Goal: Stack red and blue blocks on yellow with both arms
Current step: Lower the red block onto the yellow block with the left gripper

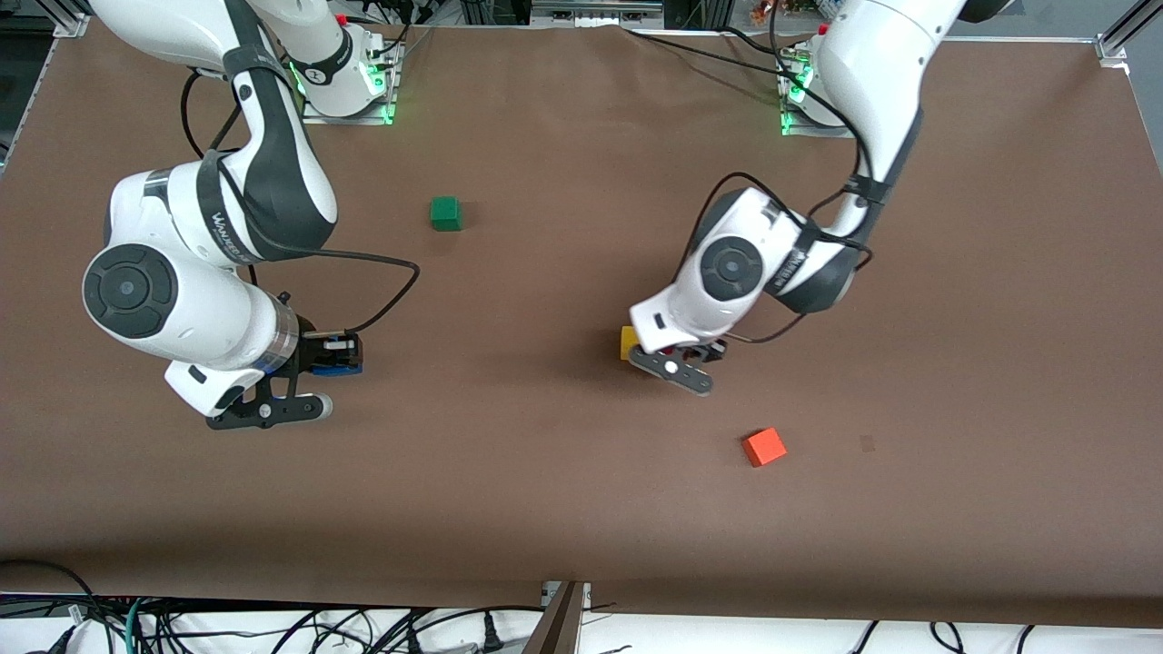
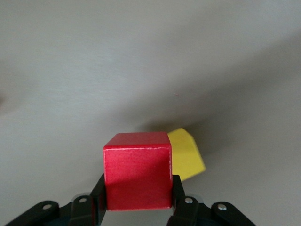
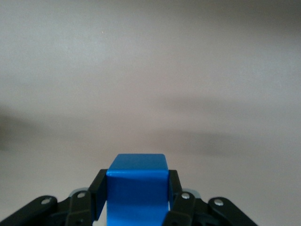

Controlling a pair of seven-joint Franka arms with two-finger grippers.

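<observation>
Carrying the red block (image 2: 137, 172) over the yellow cube (image 2: 187, 157)

It is pinched by the left gripper (image 2: 137, 200); the blue block (image 3: 137, 190) is clamped in the right gripper (image 3: 136, 202). Both seem light, rigid, best gripped on flat sides.

Brown table covering (image 1: 563, 472): matte, spread across the whole work surface. A small darker mark shows on it near the orange cube, toward the left arm's end.

Green cube (image 1: 445, 213): resting flat on the covering, far from the front camera, standing alone.

Orange cube (image 1: 764, 447): resting on the covering, nearer the front camera than the green cube and well apart from it, turned at an angle to the table edge.

Loose cables (image 1: 273, 627): tangled off the table's near edge.
</observation>
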